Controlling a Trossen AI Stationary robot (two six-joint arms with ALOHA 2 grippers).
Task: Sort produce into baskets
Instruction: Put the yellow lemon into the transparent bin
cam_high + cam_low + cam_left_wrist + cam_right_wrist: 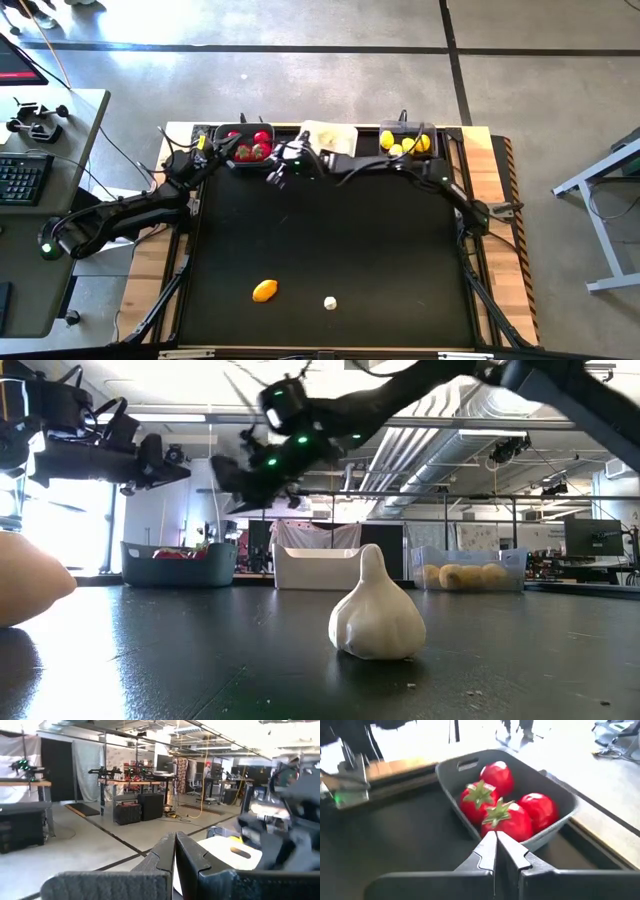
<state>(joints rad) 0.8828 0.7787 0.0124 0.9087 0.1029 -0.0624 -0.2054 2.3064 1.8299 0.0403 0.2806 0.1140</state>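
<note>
Right now the black tabletop [330, 240] spreads out below me, mostly bare. Along its far edge stand my three baskets: the dark grey basket [243, 143] holding tomatoes [262, 138], the white basket [330, 135] in the middle, and the second basket [405, 138] holding lemons [408, 145].

My right gripper [278, 172] hangs above the tabletop just in front of the tomato basket, its jaws pressed shut with nothing between them; past them, in my right wrist view, I see four tomatoes [510, 817] lying in the grey basket [555, 827]. My left gripper [205, 145] sits at the far left corner beside that same basket, jaws likewise closed and empty.

Two pieces are not yet sorted, both well apart from me near the front edge: a mango [264, 291], lying with its long axis slanted across the tabletop, and a smaller white garlic bulb [330, 302] near it on its right, standing with its tip up in the low view [377, 610].

So the whole depth of the tabletop lies between my jaws and either piece. I judge the right gripper the nearer, being already out over the tabletop. It would have to open and travel toward the front edge, closing across the mango's short side.
</note>
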